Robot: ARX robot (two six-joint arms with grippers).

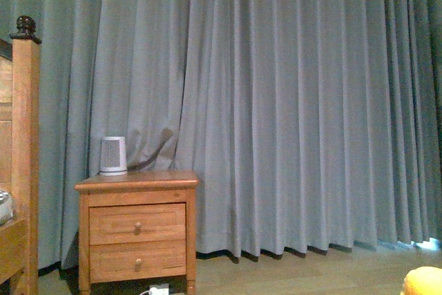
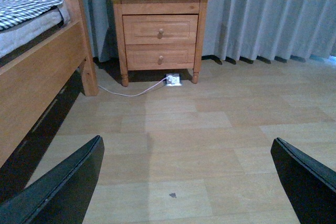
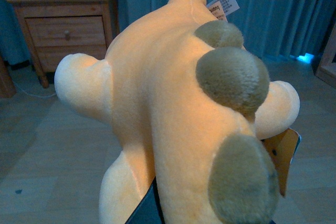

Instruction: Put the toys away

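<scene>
**Plush toy (image 3: 168, 108) gripped by right pincer (image 3: 156, 213)**

Pinched the plush toy close ahead of the wrist, clear of the floor (image 3: 42, 156). Held the left pincer (image 2: 186, 142) spread wide, nothing between its fingers, floor beneath, nightstand (image 2: 160, 30) well ahead beside a bed (image 2: 37, 61).

Left gripper (image 2: 187, 140) is wide open, its two dark fingers (image 2: 68, 187) splayed out to either side with nothing between them, hanging low and pointing ahead. Right gripper (image 3: 202, 217) is clamped on the plush toy (image 3: 168, 103), which it holds up. Only one dark finger (image 3: 147, 211) pokes out from under it. Neither arm shows in the front view.
</scene>
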